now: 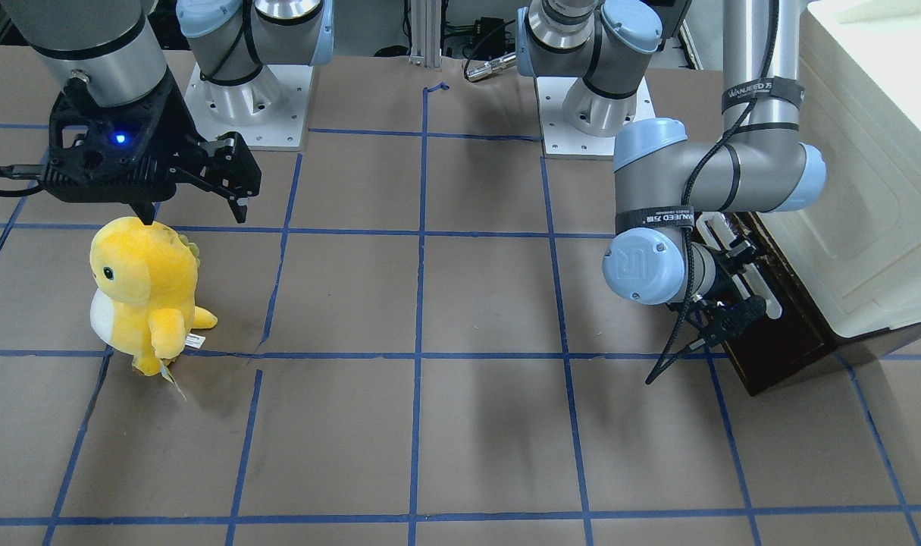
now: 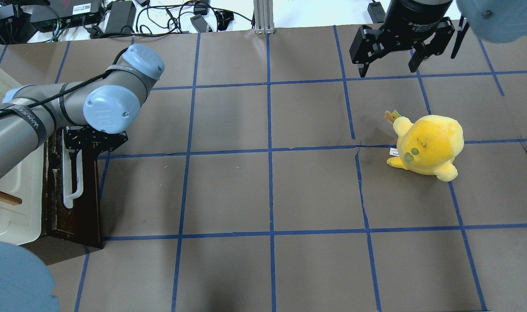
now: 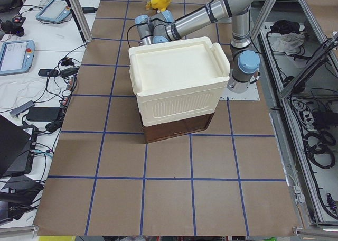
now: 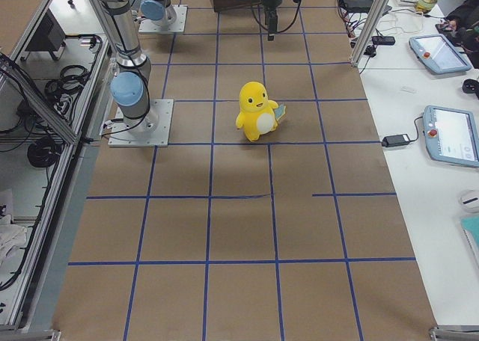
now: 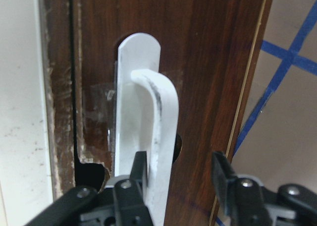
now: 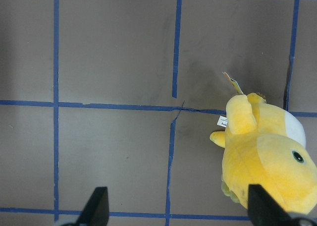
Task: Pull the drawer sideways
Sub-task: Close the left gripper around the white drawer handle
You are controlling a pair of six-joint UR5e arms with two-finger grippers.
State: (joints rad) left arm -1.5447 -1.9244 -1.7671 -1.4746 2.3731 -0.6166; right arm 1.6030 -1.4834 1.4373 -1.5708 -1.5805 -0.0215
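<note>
Black fingers (image 5: 139, 171) of the left claw (image 5: 179, 161) sit at the near edge of the wrist view. They are spread apart, with the long white bar handle (image 5: 156, 132) standing between them. One finger is just beside the bar, and the other hangs well clear of it over the dark wood, so the claw straddles the handle without pinching it.

That handle is fixed to the dark brown wooden front panel of the drawer (image 5: 213, 62), whose finish is scuffed and pale along one edge. A thin dark gap shows between the panel and the pale wall beside it. The drawer sits in a dark brown wooden box under a large cream-white plastic bin (image 3: 179, 87), and the box stands at the far left end of the brown paper-covered worktop (image 2: 228, 190) with its blue tape grid. The panel faces right, toward the middle of the worktop.

On the right side, the right claw (image 2: 389, 67) hovers above the worktop with its fingers spread wide, gripping nothing. A yellow plush toy with a white belly (image 2: 428, 147) stands upright near it, apart from the fingertips in the overhead view
</note>
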